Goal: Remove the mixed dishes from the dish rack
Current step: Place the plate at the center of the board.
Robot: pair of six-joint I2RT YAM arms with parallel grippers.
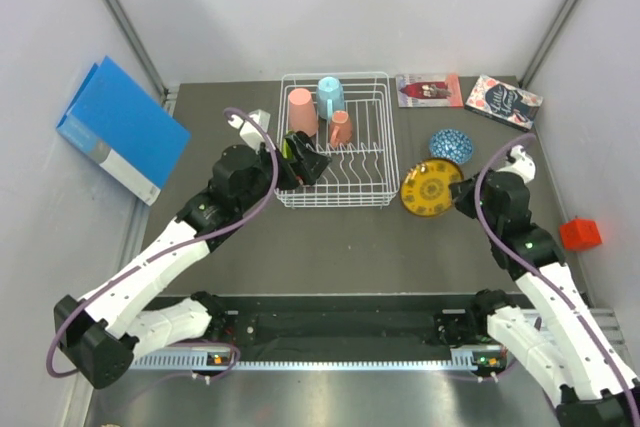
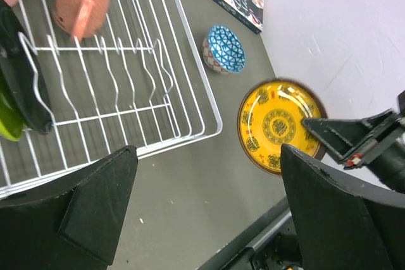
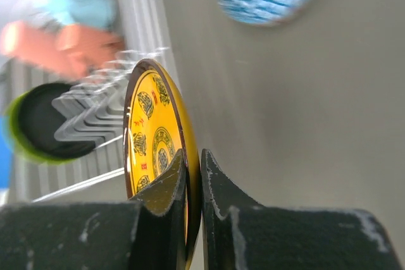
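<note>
Yellow plate (image 3: 155,150) clamped in my right gripper (image 3: 193,159), right of dish rack (image 1: 335,199), for setting down. Left gripper (image 2: 207,150) open at rack's left end, likely for black plate (image 1: 308,165).

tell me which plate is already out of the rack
The yellow patterned plate, pinched by the right fingers; the black plate and lime-green plate stand in the rack.

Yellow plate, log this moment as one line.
yellow plate: held by right gripper, beside dish rack | left gripper: open, empty
</note>
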